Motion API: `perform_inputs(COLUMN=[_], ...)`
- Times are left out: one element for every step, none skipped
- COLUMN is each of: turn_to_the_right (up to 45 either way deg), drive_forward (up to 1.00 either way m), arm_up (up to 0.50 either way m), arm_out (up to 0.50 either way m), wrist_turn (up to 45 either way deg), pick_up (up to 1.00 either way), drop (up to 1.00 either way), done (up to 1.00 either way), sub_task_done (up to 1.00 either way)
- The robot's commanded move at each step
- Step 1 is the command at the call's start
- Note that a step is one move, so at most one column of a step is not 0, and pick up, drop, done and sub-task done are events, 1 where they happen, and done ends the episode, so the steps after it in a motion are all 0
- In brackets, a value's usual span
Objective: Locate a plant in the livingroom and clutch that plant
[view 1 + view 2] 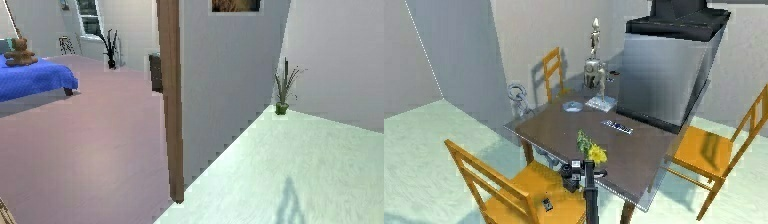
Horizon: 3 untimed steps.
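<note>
A small plant with yellow flowers stands on the near edge of a dark brown dining table. My arm rises from the arm side view's bottom edge, and the gripper sits right by that plant at the table edge. I cannot tell whether it holds anything. In the forward view a thin-leaved plant in a green pot stands on the pale floor in a wall corner. A dark spiky plant stands far back in a bedroom.
Wooden chairs ring the table, one on the right. A tall grey box with a black top, a statue and small flat items are on the table. A brown door frame splits the forward view; a blue bed lies left.
</note>
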Motion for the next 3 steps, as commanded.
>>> perform_inputs(turn_to_the_right=[0.0,0.0,0.0], drive_forward=[0.00,0.00,0.00], arm_up=[0.00,0.10,0.00], arm_out=[0.00,0.00,0.00], wrist_turn=[0.0,0.0,0.0], pick_up=[1.00,0.00,0.00], drop=[0.00,0.00,0.00], done=[0.00,0.00,1.00], sub_task_done=[0.00,0.00,0.00])
